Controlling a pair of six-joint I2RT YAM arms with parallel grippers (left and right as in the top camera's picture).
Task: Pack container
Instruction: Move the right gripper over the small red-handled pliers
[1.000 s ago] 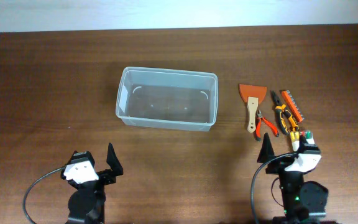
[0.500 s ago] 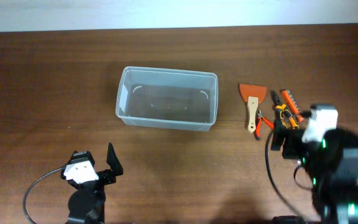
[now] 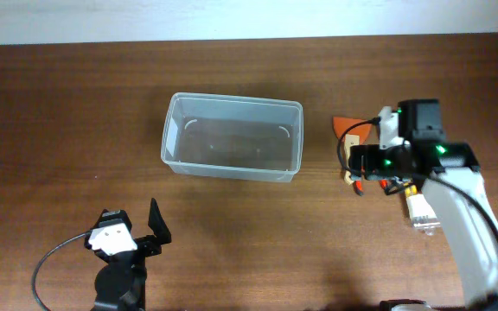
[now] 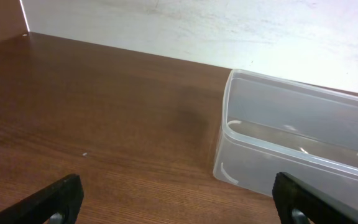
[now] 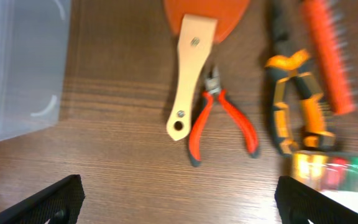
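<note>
The clear bluish container stands empty at the table's middle; it also shows in the left wrist view and at the left edge of the right wrist view. My right gripper is open and empty, hovering above the tools right of the container. Below its jaws lie an orange scraper with a wooden handle, small red pliers, orange-black pliers and an orange bit holder. My left gripper is open and empty at the front left, its jaws facing the container.
A small white box of coloured bits lies in front of the tools, also seen in the right wrist view. The pale wall edge runs along the back of the brown table.
My right arm has lifted from the front right and reached forward and left over the tools, now covering most of them from above. The left arm has not moved.
</note>
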